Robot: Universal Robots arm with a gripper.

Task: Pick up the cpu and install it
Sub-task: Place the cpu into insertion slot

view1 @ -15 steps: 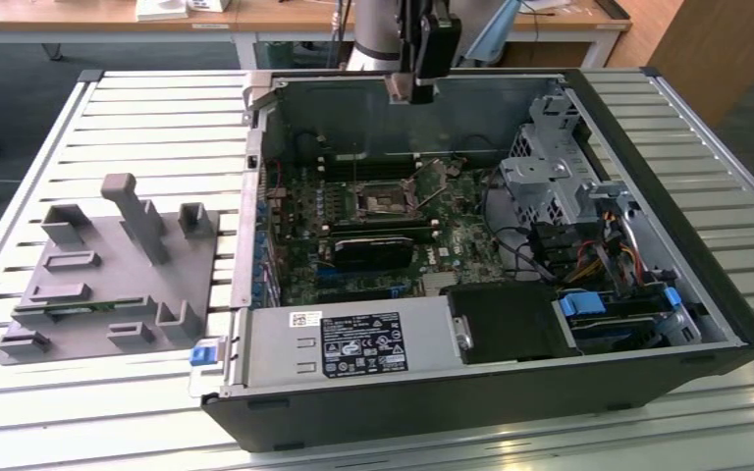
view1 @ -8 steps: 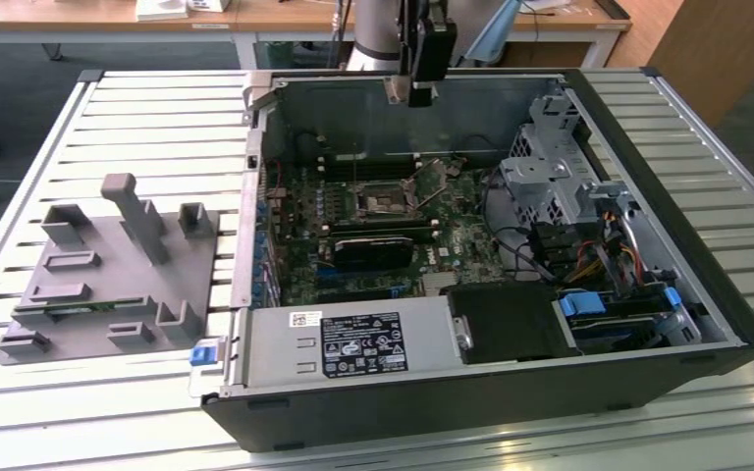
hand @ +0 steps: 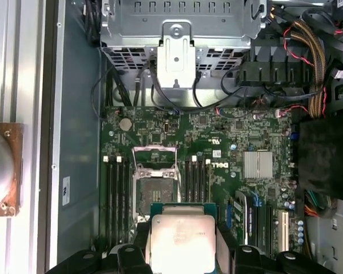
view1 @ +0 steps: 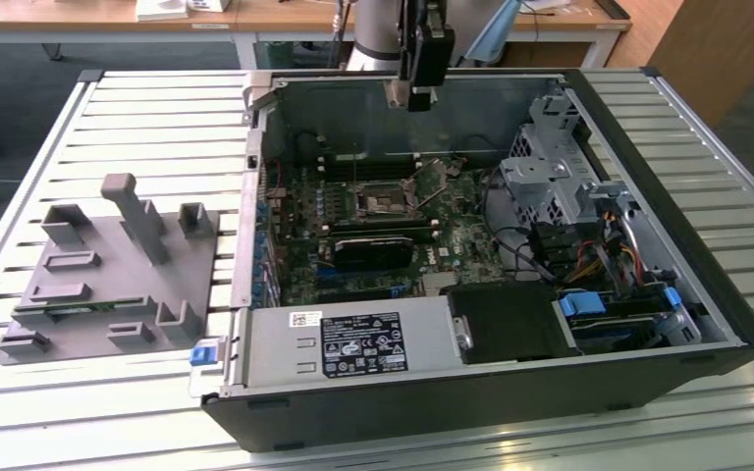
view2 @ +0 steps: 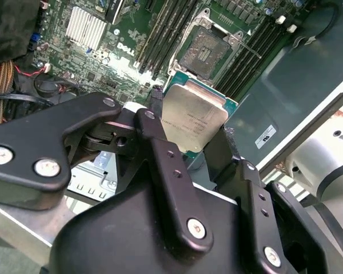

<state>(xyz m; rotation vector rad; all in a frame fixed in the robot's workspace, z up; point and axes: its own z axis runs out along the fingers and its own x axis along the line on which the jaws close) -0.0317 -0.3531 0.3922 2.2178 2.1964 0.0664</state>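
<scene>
hand [view1: 416,98] shut on cpu [view2: 194,117], gripped by 2 edges, hovering over mobo [hand: 217,142] | socket [hand: 155,181] open, near | my call: keep chip level, match corner/notches, lower straight, no force on pins

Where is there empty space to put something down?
The slatted table is bare beyond the grey holder and on the exterior view's right of the case. Inside it's crowded: motherboard, cables, the claw holding the cpu above.

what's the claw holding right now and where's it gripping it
The claw holds the cpu, pinched by two opposite side edges, its metal top left bare, over the motherboard.
</scene>
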